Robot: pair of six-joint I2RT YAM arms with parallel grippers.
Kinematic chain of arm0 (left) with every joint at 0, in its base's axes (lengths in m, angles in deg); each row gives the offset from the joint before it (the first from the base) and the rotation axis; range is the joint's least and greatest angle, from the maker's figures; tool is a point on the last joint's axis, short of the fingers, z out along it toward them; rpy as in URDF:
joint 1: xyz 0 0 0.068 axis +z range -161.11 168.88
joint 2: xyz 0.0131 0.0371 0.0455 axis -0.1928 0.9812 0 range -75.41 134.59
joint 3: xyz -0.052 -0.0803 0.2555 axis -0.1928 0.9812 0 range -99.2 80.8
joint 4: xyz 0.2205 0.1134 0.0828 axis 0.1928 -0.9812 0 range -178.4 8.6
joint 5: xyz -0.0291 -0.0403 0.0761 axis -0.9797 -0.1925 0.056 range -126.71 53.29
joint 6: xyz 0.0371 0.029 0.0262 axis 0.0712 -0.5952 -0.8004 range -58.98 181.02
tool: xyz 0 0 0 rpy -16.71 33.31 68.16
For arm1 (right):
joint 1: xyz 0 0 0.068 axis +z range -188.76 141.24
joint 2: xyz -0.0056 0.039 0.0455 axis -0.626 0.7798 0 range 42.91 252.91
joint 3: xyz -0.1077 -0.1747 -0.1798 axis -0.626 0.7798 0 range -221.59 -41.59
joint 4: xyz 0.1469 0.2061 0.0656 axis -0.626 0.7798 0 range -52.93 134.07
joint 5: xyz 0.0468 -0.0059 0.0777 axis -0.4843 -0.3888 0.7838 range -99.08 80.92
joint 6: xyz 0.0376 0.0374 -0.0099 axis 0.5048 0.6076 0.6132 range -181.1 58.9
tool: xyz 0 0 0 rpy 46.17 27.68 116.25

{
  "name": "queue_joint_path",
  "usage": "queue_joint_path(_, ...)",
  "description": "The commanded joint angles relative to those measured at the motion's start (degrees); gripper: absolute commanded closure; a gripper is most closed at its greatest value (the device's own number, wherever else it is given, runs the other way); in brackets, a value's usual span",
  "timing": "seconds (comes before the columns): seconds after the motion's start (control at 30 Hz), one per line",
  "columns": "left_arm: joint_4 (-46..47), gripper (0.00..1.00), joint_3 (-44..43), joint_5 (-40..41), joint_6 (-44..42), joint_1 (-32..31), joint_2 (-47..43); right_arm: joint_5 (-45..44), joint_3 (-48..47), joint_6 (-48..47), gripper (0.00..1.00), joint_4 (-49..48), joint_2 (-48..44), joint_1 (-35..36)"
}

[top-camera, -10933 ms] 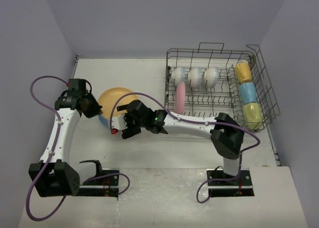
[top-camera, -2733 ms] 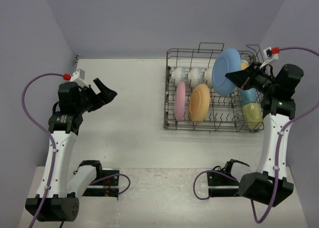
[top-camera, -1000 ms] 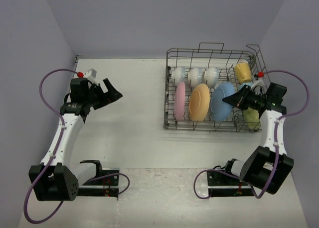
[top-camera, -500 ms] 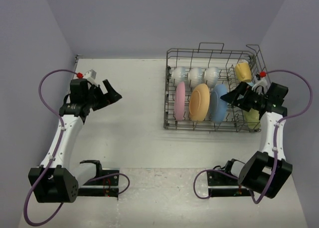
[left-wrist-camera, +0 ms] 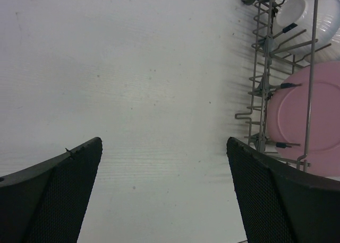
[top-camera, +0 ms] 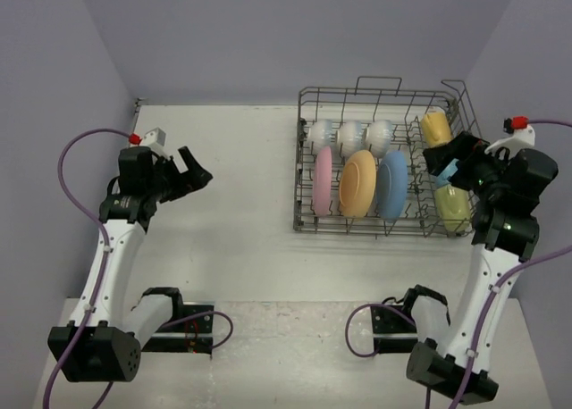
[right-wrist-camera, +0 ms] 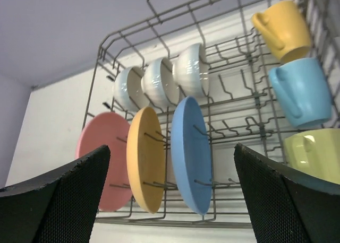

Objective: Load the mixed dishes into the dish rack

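Observation:
The dish rack stands at the back right and holds all the mixed dishes. Pink, orange-yellow and blue plates stand on edge between its tines. Three white bowls line the row behind them. A yellow mug and a pale green mug show in the right section, with the light blue mug between them. My right gripper hovers open above the mugs, holding nothing. Over bare table left of the rack, my left gripper is open and empty.
A white tabletop stretches between the left arm and the rack. Purple walls close in the back and both sides. The rack's raised wire handle stands at its far edge. The left wrist view shows the pink plate behind rack wires.
My right gripper opened and let go of the blue plate, which now stands in the rack. The right arm then drew back up and to the right. The left arm barely shifted.

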Motion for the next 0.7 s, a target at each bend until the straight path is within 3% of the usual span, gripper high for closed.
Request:
queue_joint_path(0.0,-2.5,0.0,-1.9,4.5,-2.0,-0.1,-2.4,-13.4,-4.0,5.4,0.01,4.6,-4.2,-0.1)
queue_joint_path(0.03,-3.9,0.0,-2.8,7.1,-2.3,-0.1,-3.2,-22.0,-4.2,7.6,0.01,6.2,-6.4,-0.1)
queue_joint_path(0.2,-8.5,0.0,-6.1,17.5,-2.8,-0.1,-5.8,-41.8,0.4,9.3,0.01,9.1,-15.2,-0.2)
queue_joint_path(0.43,-11.5,0.0,-10.5,22.6,-3.4,-0.1,-7.5,-44.3,10.0,8.6,0.01,7.8,-26.5,-0.2)
queue_joint_path(0.67,-11.8,0.0,-11.5,22.8,-3.7,-0.1,-7.3,-45.5,10.5,9.0,0.01,8.7,-27.3,-0.1)
